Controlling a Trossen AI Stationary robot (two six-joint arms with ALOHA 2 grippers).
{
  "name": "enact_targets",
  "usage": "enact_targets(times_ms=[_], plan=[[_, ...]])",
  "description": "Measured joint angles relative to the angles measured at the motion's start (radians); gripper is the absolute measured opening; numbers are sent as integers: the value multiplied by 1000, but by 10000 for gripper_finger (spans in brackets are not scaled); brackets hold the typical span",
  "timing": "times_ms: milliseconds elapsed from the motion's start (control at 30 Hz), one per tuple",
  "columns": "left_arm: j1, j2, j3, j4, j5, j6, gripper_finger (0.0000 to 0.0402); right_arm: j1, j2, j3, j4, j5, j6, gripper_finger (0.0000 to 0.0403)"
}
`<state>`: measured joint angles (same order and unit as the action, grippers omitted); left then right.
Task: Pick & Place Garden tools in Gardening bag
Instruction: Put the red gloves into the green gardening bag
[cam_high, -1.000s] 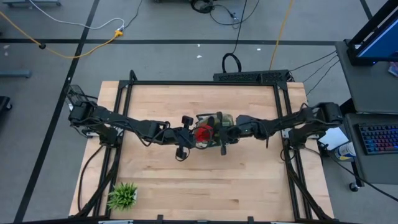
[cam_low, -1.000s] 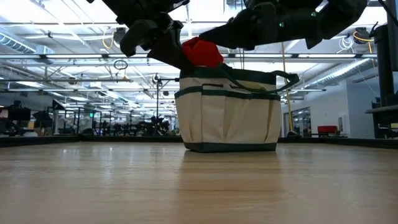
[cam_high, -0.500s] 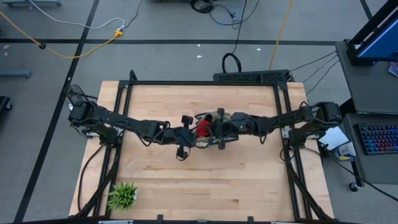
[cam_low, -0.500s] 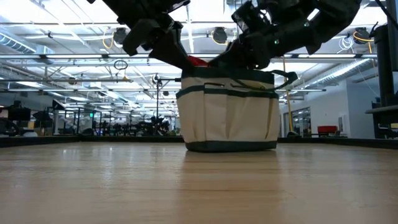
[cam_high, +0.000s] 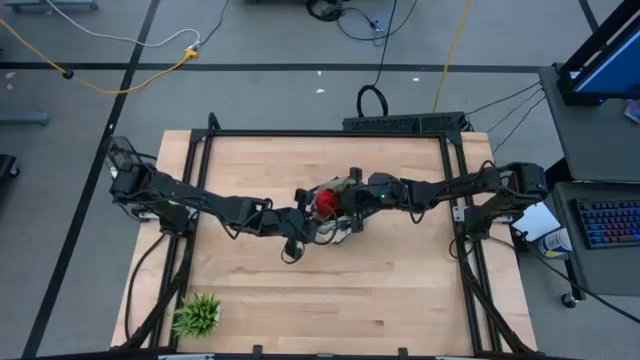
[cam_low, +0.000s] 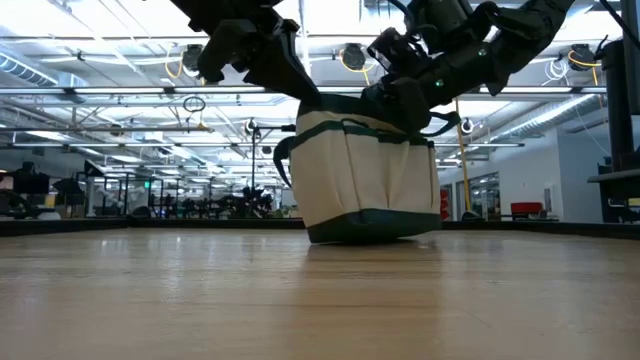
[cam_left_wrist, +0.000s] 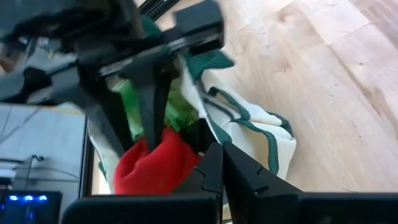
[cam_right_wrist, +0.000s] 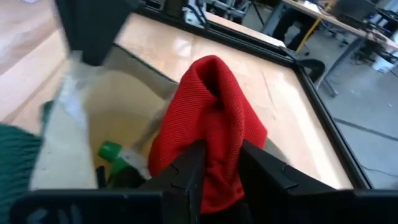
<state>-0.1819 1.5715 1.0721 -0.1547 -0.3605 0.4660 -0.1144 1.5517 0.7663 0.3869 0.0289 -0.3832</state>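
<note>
At frame centre I see my left gripper (cam_high: 308, 214) pinched shut on the rim of the cream canvas gardening bag with dark green trim (cam_low: 368, 180), which sits tilted on the wooden table (cam_high: 330, 290). Just right of it, my right gripper (cam_right_wrist: 219, 163) clamps a red fabric glove (cam_right_wrist: 211, 121) over the bag's open mouth, where a green spray bottle (cam_right_wrist: 115, 155) lies inside.

A pale wooden table (cam_high: 330, 300) with visible grain is showing a soft sheen. A cream gardening bag (cam_low: 365, 180) of matt woven canvas, trimmed in dark green cloth binding, is sitting on it. A red glove (cam_right_wrist: 211, 118) of ribbed knitted fabric is looking soft and matt between the smooth black plastic fingers (cam_right_wrist: 186, 171) of the right gripper (cam_right_wrist: 217, 171). A glossy green plastic spray bottle (cam_right_wrist: 112, 152) is lying inside the bag. The left gripper (cam_left_wrist: 222, 163) is looking smooth, dark and matt.
</note>
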Motion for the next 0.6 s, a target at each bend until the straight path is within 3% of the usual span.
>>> enact_targets(times_ms=[200,400,600], plan=[[31,0,0,-37,-12,-44,2,27,2,-1,-31,-56,-110,89],[32,0,0,-62,-73,-43,2,53,3,-2,-33,-46,-279,88],[32,0,1,-87,-89,-47,2,57,3,-2,-35,1,-318,88]])
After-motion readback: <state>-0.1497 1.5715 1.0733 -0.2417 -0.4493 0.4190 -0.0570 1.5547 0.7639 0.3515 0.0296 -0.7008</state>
